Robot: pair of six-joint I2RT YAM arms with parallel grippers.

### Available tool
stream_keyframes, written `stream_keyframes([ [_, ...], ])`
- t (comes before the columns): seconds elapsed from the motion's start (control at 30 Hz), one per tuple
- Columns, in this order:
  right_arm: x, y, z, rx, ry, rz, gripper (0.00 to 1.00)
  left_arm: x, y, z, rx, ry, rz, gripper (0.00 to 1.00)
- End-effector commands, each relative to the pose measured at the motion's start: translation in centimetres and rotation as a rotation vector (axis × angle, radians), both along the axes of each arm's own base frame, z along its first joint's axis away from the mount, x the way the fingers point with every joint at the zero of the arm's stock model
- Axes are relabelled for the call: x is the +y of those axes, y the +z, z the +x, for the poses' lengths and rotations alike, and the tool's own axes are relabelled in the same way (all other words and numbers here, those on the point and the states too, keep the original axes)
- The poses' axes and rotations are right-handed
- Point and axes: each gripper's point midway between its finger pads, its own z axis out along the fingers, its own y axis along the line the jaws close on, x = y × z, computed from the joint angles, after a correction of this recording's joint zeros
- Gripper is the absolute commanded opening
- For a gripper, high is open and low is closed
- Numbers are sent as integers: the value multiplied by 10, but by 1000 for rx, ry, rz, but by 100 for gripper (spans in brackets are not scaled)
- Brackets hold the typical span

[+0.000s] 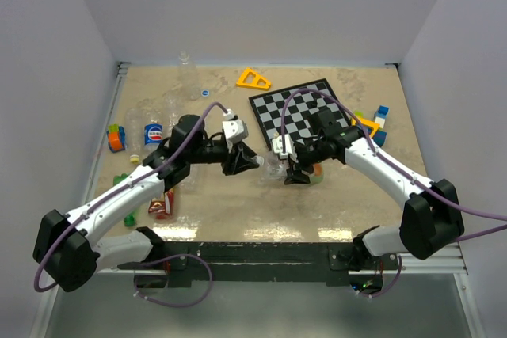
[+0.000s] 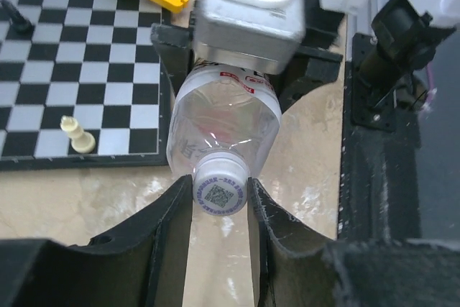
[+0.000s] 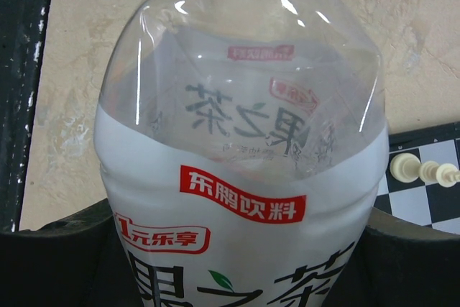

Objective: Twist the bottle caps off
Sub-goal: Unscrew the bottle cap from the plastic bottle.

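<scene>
A clear bottle (image 1: 273,166) with a white label is held tilted between my two arms, above the table's middle. My right gripper (image 1: 291,165) is shut on its body, and in the right wrist view the bottle (image 3: 244,177) fills the frame between the dark fingers (image 3: 65,257) of that gripper (image 3: 241,267). The white bottle cap (image 2: 221,190), printed with a square code, points toward my left wrist camera. My left gripper (image 2: 219,186) is shut on it, with one finger pressed against each side. In the top view my left gripper (image 1: 252,161) meets the bottle's neck end.
A chessboard (image 1: 305,108) lies behind the grippers with a white chess piece (image 2: 77,136) on it. A yellow triangle (image 1: 253,79), a loose blue cap (image 1: 205,92) and clear bottles (image 1: 188,77) lie at the back. A cola bottle (image 1: 153,134) and a red-yellow bottle (image 1: 162,205) sit left; coloured blocks (image 1: 372,124) sit right.
</scene>
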Motion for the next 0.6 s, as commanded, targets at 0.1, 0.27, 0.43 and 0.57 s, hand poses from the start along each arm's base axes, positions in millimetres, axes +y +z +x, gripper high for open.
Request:
stream_keyframes([
  [0.1, 11, 9, -2, -24, 45, 46, 9, 0, 17, 15, 718, 439, -136, 0],
  [0.27, 11, 9, -3, -25, 47, 44, 9, 9, 28, 12, 780, 514, -220, 0],
  [0.43, 11, 9, -2, -25, 41, 43, 9, 15, 32, 19, 697, 538, -227, 0],
  [0.57, 11, 9, -2, -25, 42, 44, 9, 15, 44, 19, 585, 491, -225, 46],
])
